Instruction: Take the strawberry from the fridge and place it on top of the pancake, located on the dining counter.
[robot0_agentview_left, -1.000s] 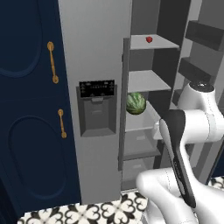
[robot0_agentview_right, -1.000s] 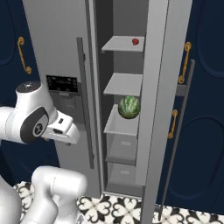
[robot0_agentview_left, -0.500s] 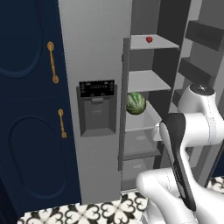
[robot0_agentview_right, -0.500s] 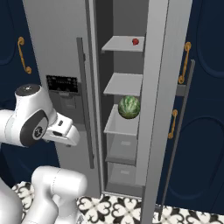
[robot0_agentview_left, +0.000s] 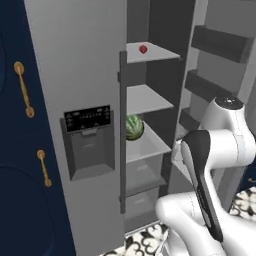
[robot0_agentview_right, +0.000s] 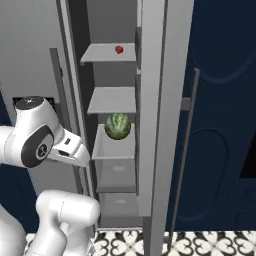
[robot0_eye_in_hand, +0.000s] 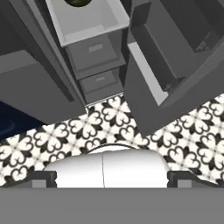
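The strawberry (robot0_agentview_left: 143, 49) (robot0_agentview_right: 119, 49), tiny and red, lies on the top inner shelf of the fridge (robot0_agentview_left: 75, 60) (robot0_agentview_right: 165, 75), whose right door stands open. My gripper (robot0_eye_in_hand: 112, 178) hangs low in front of the open compartment and points down at the floor. Its two dark fingertips (robot0_eye_in_hand: 43, 177) sit far apart with nothing between them, so it is open. My white hand (robot0_agentview_right: 70, 150) is well below and to the left of the strawberry, level with the watermelon shelf. The pancake and the dining counter are out of view.
A striped green watermelon (robot0_agentview_left: 133, 127) (robot0_agentview_right: 118, 125) sits on the third shelf down. Grey drawers (robot0_eye_in_hand: 94, 52) lie below it. The open door's shelves (robot0_agentview_left: 215, 45) stand close on the right. Navy cabinets with gold handles (robot0_agentview_left: 24, 90) flank the fridge. Patterned floor tiles (robot0_eye_in_hand: 109, 113) lie underneath.
The whole picture has slid left and grown a little in both base views, so the base has driven right and nearer to the fridge. The strawberry and watermelon have not moved on their shelves.
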